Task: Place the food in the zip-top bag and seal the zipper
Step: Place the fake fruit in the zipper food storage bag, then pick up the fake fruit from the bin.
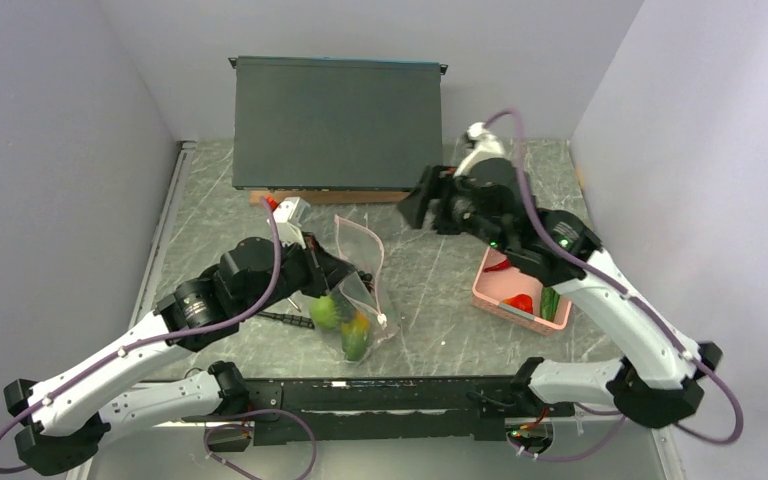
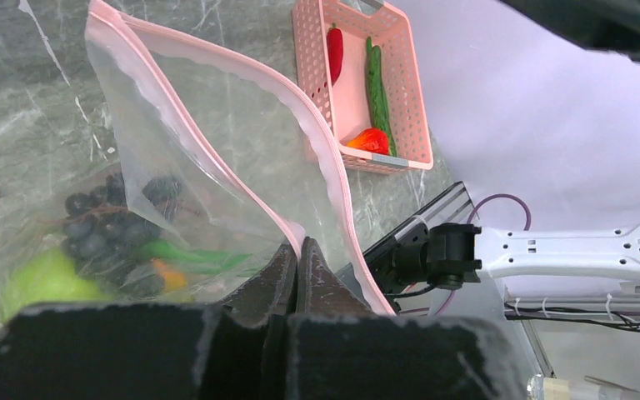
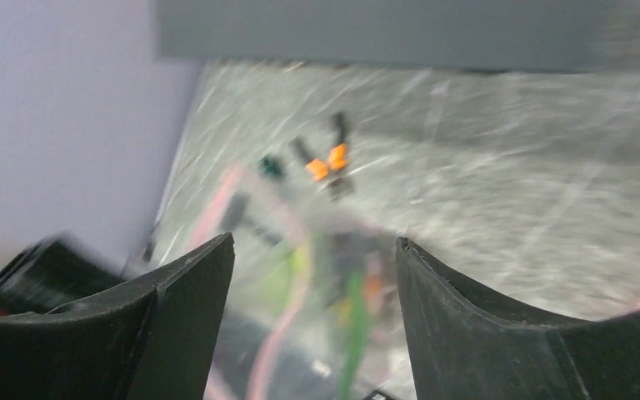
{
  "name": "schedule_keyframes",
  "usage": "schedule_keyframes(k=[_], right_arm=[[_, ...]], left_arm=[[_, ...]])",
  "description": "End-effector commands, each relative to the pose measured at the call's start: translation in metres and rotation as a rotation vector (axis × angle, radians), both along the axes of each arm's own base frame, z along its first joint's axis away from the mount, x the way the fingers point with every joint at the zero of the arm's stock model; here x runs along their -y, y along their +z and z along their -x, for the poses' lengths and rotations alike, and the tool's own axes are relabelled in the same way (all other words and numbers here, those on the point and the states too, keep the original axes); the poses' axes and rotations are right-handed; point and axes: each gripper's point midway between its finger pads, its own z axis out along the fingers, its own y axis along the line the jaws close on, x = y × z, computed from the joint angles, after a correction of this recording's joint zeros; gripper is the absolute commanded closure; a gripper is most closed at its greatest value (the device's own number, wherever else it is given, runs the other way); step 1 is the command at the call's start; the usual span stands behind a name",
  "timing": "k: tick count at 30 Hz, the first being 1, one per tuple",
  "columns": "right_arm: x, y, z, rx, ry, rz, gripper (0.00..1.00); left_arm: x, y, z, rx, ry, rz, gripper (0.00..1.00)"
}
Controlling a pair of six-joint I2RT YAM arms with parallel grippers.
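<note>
**While the left claw pinches the bag, the right one hangs open**

Where the zip-top bag point(image 1: 360, 262) lies on the marble-grey table point(image 1: 430, 300), in front of the left arm, we see the left gripper point(image 2: 298, 250) with its two fingers pressed together on the bag's edge, just beside the pink zipper point(image 2: 327, 158). The mouth of the bag is not sealed: in the left wrist view the pink strip curves away from the other side of the bag.

Inside the bag we count a round lime-green fruit point(image 2: 46, 279), a bunch of dark grapes point(image 2: 104, 225), a small orange piece point(image 2: 167, 271) and something thin and green beside it.

The other food is in the pink basket point(image 2: 312, 75), well apart from the bag, on the right side of the table. There we see a red chili point(image 2: 335, 52), a long dark green cucumber point(image 2: 377, 83) and a red-orange piece point(image 2: 371, 140).

The right gripper point(image 1: 415, 210) is in the air between the dark grey box point(image 1: 335, 120) and the basket. Its fingers point(image 3: 175, 317) are wide apart and nothing is between them. The right wrist view is blurred, and we can only make out the bag as a smear of green and pink below.
</note>
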Motion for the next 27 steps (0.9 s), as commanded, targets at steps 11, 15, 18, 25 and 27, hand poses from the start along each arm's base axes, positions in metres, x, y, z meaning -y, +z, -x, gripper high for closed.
schedule_keyframes(k=[11,15,18,25,27], right_arm=[[0.23,-0.145,-0.051,-0.171,-0.797,0.231,0.18],[0.26,-0.204,-0.046,-0.366,-0.877,0.22,0.15],[0.273,-0.246,-0.037,-0.517,-0.886,0.164,0.15],[0.283,-0.285,-0.016,-0.698,-0.908,0.141,0.12],[0.283,-0.292,-0.007,-0.749,-0.92,0.15,0.1]], left_arm=[[-0.001,0.023,0.003,0.059,-0.013,0.055,1.0],[0.0,0.022,0.003,0.064,-0.021,0.051,1.0],[0.001,0.02,0.003,0.065,-0.028,0.05,1.0],[0.005,0.016,0.002,0.072,-0.043,0.029,1.0],[0.005,0.014,0.002,0.074,-0.045,0.019,1.0]])
